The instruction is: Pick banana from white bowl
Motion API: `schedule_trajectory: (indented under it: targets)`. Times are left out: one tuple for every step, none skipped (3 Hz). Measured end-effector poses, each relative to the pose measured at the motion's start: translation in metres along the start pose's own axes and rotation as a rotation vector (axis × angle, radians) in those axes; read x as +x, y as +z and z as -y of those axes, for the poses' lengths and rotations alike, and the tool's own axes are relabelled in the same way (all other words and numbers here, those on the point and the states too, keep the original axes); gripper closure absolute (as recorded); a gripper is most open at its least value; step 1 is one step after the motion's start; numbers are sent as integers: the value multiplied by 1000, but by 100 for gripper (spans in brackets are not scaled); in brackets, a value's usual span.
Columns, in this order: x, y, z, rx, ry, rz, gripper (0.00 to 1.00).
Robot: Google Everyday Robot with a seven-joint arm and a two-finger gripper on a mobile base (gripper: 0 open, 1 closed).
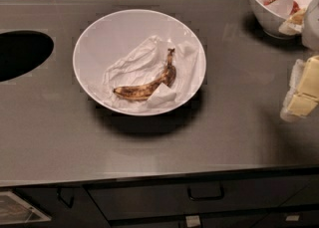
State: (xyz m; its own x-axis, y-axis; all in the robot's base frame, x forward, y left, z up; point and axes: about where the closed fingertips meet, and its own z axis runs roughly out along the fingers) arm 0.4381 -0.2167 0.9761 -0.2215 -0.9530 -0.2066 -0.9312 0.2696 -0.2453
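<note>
The banana (pixel 148 86) is small, curved and yellow mottled with brown, its dark stem pointing up. It lies on crumpled white paper in the lower right part of the wide, shallow white bowl (pixel 94 38) in the middle of the grey counter. My gripper (pixel 302 92) is at the right edge of the view, with pale yellow pads, well to the right of the bowl and apart from it. It holds nothing that I can see.
A deeper white bowl (pixel 264 15) with red pieces and paper stands at the back right. A dark oval opening (pixel 20 53) is cut into the counter at the left. Dark tiles run along the back. Drawers with handles (pixel 204 192) sit below the counter's front edge.
</note>
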Motion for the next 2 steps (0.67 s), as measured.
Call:
schedule_trajectory:
  targets:
    - [0, 0, 0, 1, -1, 0, 0]
    - [-13, -5, 2, 27, -34, 2, 0]
